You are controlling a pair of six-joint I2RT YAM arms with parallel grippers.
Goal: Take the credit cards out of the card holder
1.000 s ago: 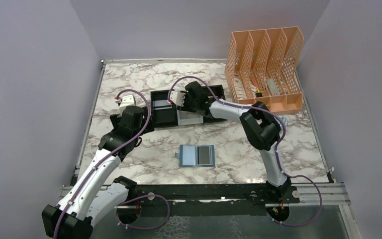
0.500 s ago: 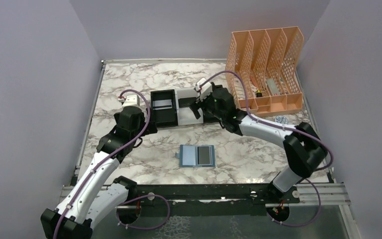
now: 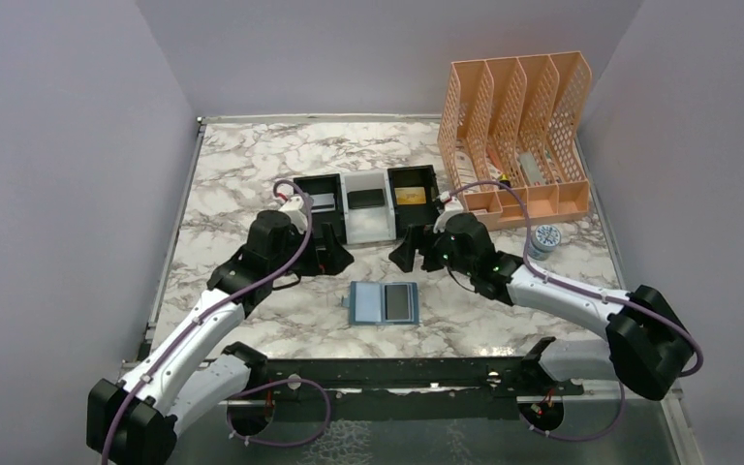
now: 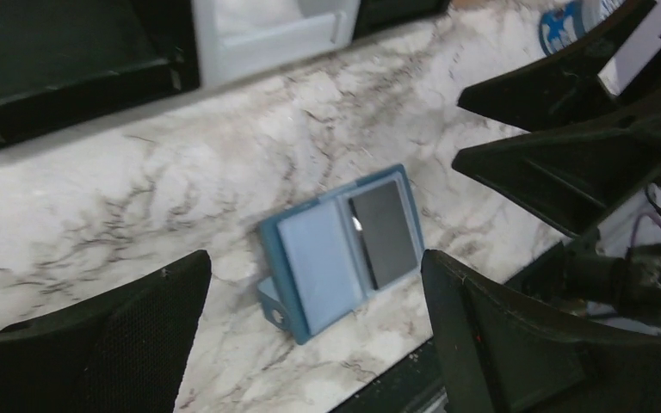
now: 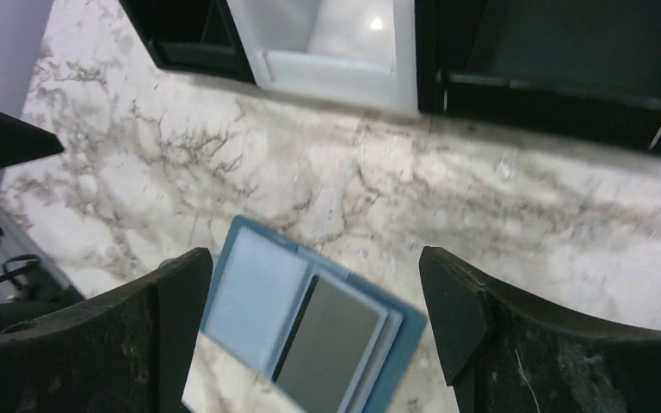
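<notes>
The blue card holder (image 3: 383,303) lies open on the marble table, with a dark credit card (image 3: 403,302) in its right panel. My left gripper (image 3: 334,254) hovers open just behind its left side. On the right side my right gripper (image 3: 409,254) hovers open too. Neither touches it. In the left wrist view the card holder (image 4: 310,267) and its dark card (image 4: 383,234) lie below my open left gripper (image 4: 314,267). The right wrist view shows the holder (image 5: 250,301) and card (image 5: 327,344) under my open right gripper (image 5: 314,262). Nothing is between either pair of fingers.
A black-and-white three-compartment tray (image 3: 368,232) stands behind the grippers, holding a silvery card (image 3: 322,202), a black card (image 3: 365,200) and a gold card (image 3: 409,196). An orange mesh file rack (image 3: 518,131) stands at the back right, and a small round tin (image 3: 545,237) lies in front of it.
My right gripper pulled back from the tray toward the card holder and its jaws opened wide. My left gripper swung from the tray's left side to the holder.
</notes>
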